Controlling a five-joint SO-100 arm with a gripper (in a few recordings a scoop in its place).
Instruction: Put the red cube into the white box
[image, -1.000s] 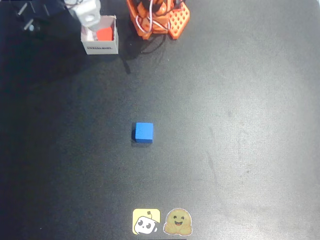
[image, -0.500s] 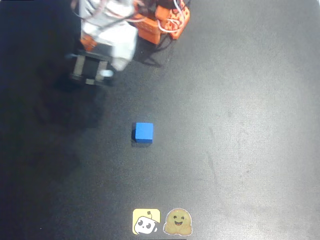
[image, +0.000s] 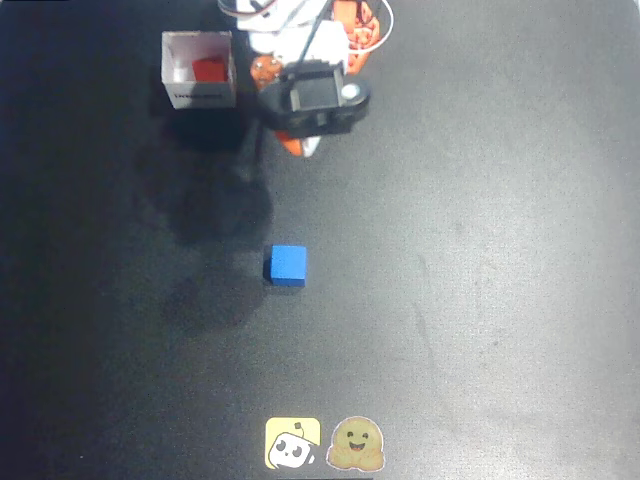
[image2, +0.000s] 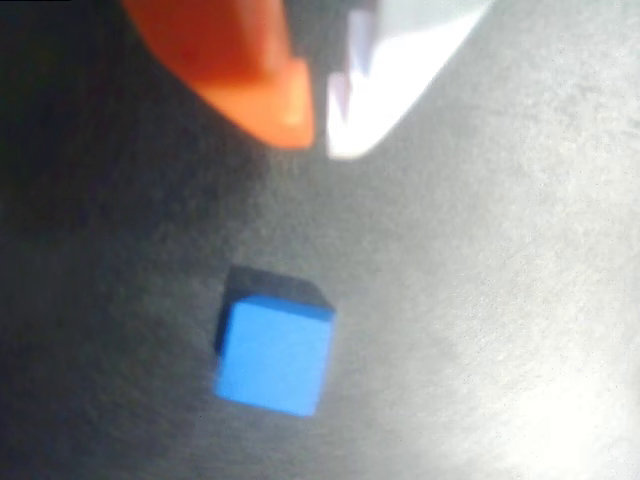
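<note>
Claw (image2: 318, 125) closed, empty — red cube (image: 208, 69) apart, inside white box (image: 199, 96)

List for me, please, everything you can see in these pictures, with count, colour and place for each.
red cube: one, red, inside the white box in the overhead view.
white box: one, white with dark print on its near wall, top left of the overhead view.
blue cube: one, blue, alone near the table's middle; also seen in the wrist view.
stickers: two, one yellow, one tan smiling, bottom edge of the overhead view.
table: one, black, under everything.
arm: one, orange and white with a black part, top centre, right of the box.
gripper: one, one orange and one white finger, jaws nearly together and empty, above the blue cube in the wrist view.
</note>
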